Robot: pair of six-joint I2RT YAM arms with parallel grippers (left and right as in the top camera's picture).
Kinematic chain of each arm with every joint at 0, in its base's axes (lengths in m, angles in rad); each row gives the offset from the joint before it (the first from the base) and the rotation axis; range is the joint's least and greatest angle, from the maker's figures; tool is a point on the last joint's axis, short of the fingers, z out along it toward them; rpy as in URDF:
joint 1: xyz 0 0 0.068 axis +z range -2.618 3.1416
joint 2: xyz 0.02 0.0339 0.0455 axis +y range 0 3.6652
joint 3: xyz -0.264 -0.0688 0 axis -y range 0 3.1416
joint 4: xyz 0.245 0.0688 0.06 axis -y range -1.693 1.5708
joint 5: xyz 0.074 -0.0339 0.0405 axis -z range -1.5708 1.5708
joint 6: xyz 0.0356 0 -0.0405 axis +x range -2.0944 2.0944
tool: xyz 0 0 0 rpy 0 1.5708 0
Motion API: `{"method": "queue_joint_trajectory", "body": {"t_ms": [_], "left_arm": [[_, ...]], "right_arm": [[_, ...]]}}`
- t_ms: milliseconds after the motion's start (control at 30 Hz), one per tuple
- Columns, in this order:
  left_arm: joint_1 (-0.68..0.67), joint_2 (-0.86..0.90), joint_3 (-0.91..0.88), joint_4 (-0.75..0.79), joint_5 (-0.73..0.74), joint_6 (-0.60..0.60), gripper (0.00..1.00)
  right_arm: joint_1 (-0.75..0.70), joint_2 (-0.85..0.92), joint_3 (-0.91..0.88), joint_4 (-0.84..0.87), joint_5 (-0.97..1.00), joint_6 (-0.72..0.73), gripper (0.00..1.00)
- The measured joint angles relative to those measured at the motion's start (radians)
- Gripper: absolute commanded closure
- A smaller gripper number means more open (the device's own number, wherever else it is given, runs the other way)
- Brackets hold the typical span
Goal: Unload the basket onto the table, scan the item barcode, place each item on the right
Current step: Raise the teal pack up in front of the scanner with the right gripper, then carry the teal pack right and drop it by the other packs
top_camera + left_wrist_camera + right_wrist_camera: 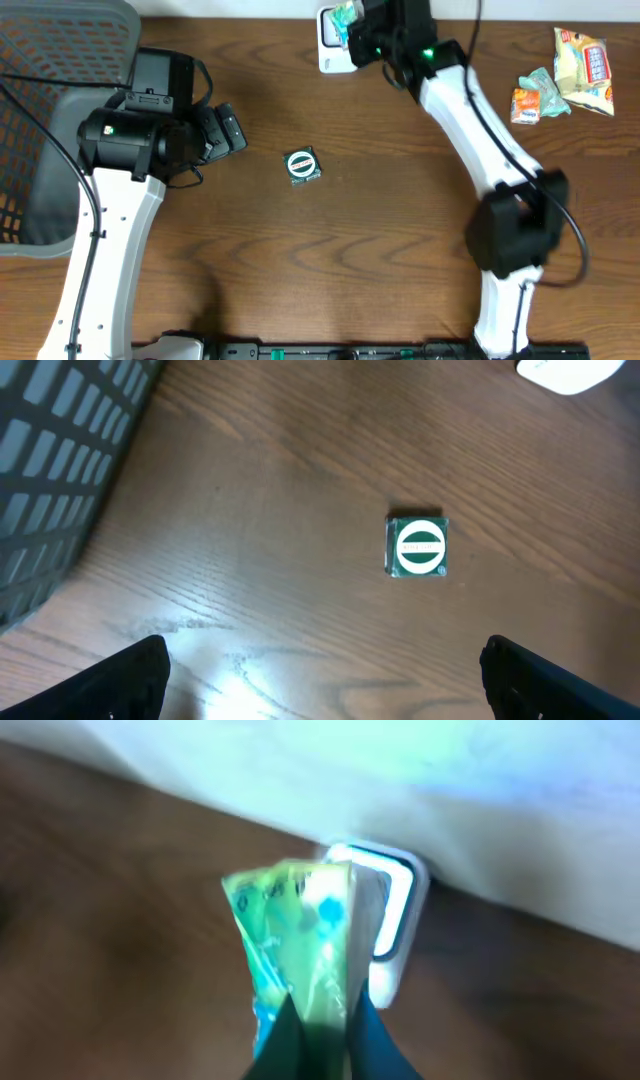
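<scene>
The green packet (300, 945) is pinched by its lower edge in the tightly closed right gripper (318, 1035). It is held up at the white scanner (397, 915), by the far edge of the table (350, 260). From the wrist view the packet is seen nearly edge-on and crumpled, with the scanner's frame partly hidden behind it; whether the barcode is turned to the window cannot be told. A failed read is the likely trouble here: the soft film could be folded over the code, or only the narrow edge offered to the window. With so thin a hold, the packet could also droop or be pulled loose if it is brushed against the scanner. Further out, the left gripper (325, 690) is spread wide with nothing in it, hung over bare wood. A small green square packet (417, 547) is lying flat ahead of it, near mid-table. A grey mesh basket (45, 110) is set at the left edge, and a heap of snack packets (565, 75) is left at the far right, well apart from the scanner. Nothing is seen between packet and scanner.
</scene>
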Motion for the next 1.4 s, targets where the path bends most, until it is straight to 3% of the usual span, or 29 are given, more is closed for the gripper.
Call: {"method": "queue_joint_trajectory", "body": {"t_ms": [33, 200, 567, 800, 1033, 1200, 1400], "left_arm": [[0.0, 0.0, 0.0, 0.0, -0.001, 0.0, 0.02], [0.0, 0.0, 0.0, 0.0, 0.0, 0.0, 0.03], [0.0, 0.0, 0.0, 0.0, 0.0, 0.0, 0.02], [0.0, 0.0, 0.0, 0.0, 0.0, 0.0, 0.02], [0.0, 0.0, 0.0, 0.0, 0.0, 0.0, 0.02], [0.0, 0.0, 0.0, 0.0, 0.0, 0.0, 0.02], [0.0, 0.0, 0.0, 0.0, 0.0, 0.0, 0.02]], "right_arm": [[-0.002, 0.085, 0.107, -0.035, 0.051, -0.048, 0.99], [0.003, 0.251, 0.305, -0.039, 0.185, -0.183, 0.99], [0.047, 0.298, 0.355, 0.023, 0.296, -0.631, 0.99], [0.072, 0.37, 0.356, 0.015, 0.329, -0.755, 0.99], [0.067, 0.378, 0.356, 0.021, 0.357, -0.728, 0.99], [0.017, 0.337, 0.356, -0.029, 0.373, -0.589, 0.99], [-0.151, 0.2, 0.358, -0.251, 0.436, -0.316, 0.99]]}}
